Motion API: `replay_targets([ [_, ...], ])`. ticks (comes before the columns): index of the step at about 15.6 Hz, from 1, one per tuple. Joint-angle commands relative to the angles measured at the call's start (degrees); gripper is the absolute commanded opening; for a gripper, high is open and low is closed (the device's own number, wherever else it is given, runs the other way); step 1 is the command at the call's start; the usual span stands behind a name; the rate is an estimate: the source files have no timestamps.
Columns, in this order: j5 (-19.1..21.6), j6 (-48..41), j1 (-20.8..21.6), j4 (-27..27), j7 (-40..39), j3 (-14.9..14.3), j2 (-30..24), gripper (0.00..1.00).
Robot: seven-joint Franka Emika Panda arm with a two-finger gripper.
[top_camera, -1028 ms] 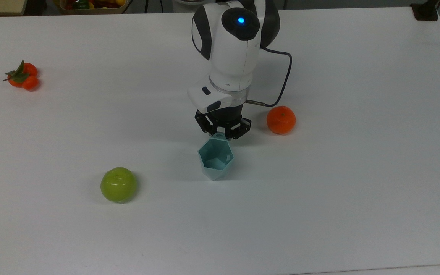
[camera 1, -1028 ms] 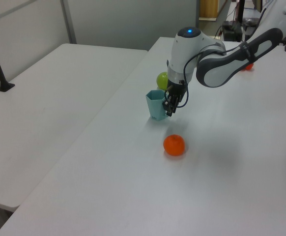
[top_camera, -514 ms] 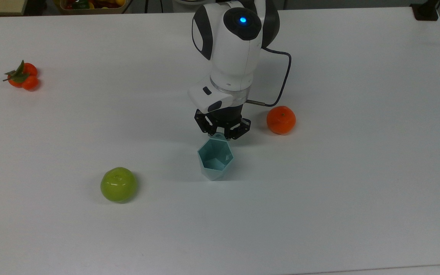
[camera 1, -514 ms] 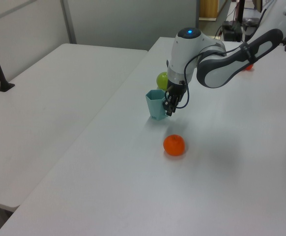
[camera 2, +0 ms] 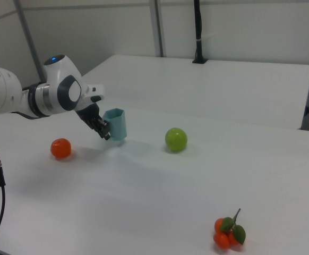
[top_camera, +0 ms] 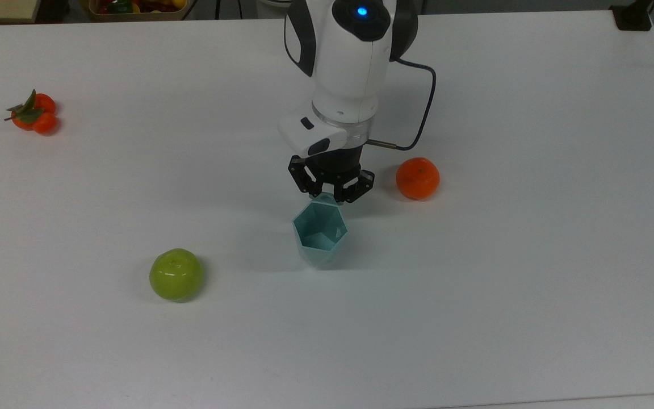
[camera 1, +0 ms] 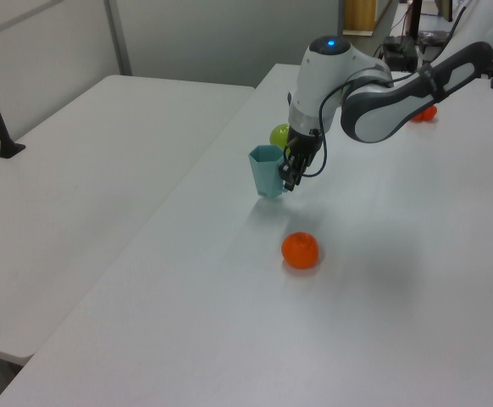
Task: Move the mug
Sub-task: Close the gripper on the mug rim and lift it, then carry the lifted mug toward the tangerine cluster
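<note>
**Mug held off the table**

The gripper [top_camera: 326,196] pinches the handle tab of the mug [top_camera: 320,232], which hangs upright just above the white table [top_camera: 531,284], between the green apple [top_camera: 176,274] and the orange [top_camera: 418,178].

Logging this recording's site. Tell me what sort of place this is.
Probably a robotics lab or test room. A robot arm works on a plain white table set with a few props: a mug, an orange and a green apple. More white tables and partition walls stand behind.
</note>
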Motion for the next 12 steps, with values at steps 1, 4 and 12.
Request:
replay_targets([
  [1,-0.17,0.69,0.14,-2.27,1.49,-0.35,-4.27,0.0],
  [4,0.97,-0.54,-0.3,-2.19,1.22,-0.35,-6.47,0.0],
  [12,10.8,-11.93,-1.88,-2.19,-10.08,-0.35,-14.98,0.0],
])
